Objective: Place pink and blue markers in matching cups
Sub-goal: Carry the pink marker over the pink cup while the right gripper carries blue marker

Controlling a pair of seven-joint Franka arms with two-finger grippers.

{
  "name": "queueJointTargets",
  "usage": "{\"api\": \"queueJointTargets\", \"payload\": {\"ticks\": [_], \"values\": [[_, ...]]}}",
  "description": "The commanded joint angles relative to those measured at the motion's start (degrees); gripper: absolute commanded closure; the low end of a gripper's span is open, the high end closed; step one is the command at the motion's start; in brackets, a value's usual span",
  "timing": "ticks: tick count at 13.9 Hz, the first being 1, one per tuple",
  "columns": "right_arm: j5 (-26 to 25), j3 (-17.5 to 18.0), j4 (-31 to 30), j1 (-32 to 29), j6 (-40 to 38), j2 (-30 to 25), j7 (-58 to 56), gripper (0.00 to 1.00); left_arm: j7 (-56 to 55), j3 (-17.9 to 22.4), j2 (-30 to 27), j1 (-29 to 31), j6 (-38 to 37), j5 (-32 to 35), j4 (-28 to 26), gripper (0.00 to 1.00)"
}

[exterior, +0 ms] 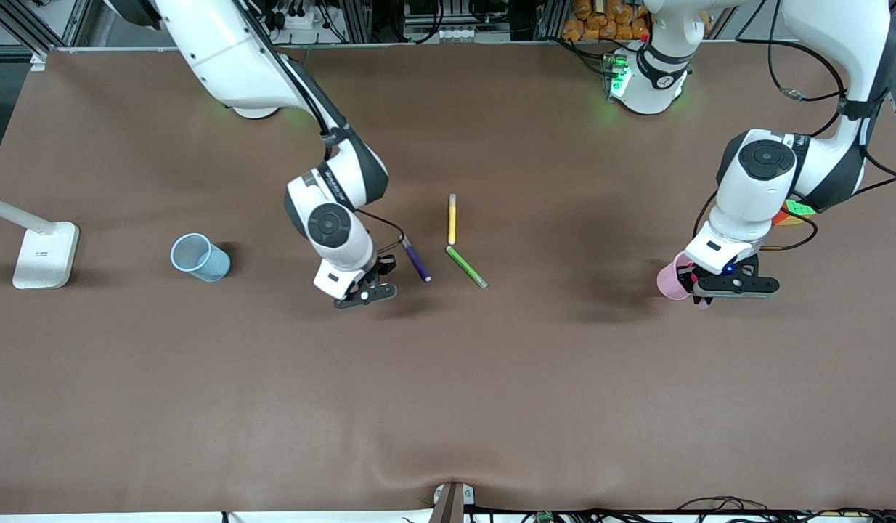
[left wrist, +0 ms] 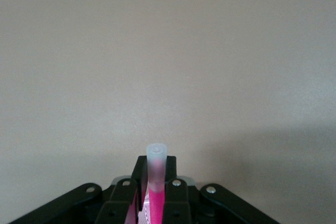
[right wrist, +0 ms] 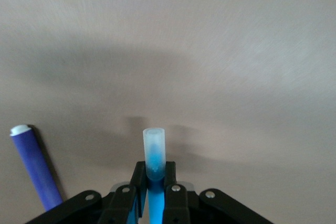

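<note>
My left gripper (exterior: pixel 735 285) is shut on the pink marker (left wrist: pixel 156 157), whose pale end sticks out past the fingertips in the left wrist view. It hangs right beside the pale pink cup (exterior: pixel 669 277) and hides part of the cup. My right gripper (exterior: pixel 366 292) is shut on the blue marker (right wrist: pixel 154 142), held over bare table beside the purple pen. The pale blue cup (exterior: pixel 200 256) stands upright toward the right arm's end of the table, well apart from the right gripper.
A purple pen (exterior: pixel 417 260) lies by the right gripper and also shows in the right wrist view (right wrist: pixel 34 174). A yellow pen (exterior: pixel 452 219) and a green pen (exterior: pixel 467 266) lie mid-table. A white lamp base (exterior: pixel 45 254) stands at the right arm's end.
</note>
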Motion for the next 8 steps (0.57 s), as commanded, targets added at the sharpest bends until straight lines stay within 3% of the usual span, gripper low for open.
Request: {"api": "queueJointTargets", "payload": {"ticks": [1,2,3,4,5,8], "values": [[0.2,0.4,-1.5,-3.8,-2.1,-5.9,-7.7,1.0,-1.1,-0.4,0.2,1.1,1.3,1.9,-0.4,1.0],[0.2,0.4,-1.4,-5.2,-2.1,-7.1,-11.1,1.0,-1.1,-0.4,0.5,1.1,1.4,1.9,-0.4,1.0],[0.3,0.5,-1.2,-6.8,-2.1,-8.2,-15.6,1.0,-1.1,-0.5,0.7,1.1,1.4,1.9,-0.3,0.86],[0.4,0.5,-1.0,-8.4,-2.1,-9.4,-21.5,1.0,-1.1,-0.4,0.6,1.0,1.4,1.9,-0.2,0.32],[0.7,0.6,-1.0,-10.3,-2.1,-10.4,-27.6,1.0,-1.0,-0.5,0.5,1.1,1.3,1.9,-0.1,0.0],[1.0,0.8,-1.1,-14.1,-2.3,-13.3,-41.7,1.0,-0.7,-0.5,0.3,1.0,1.2,2.0,0.3,0.0]]}}
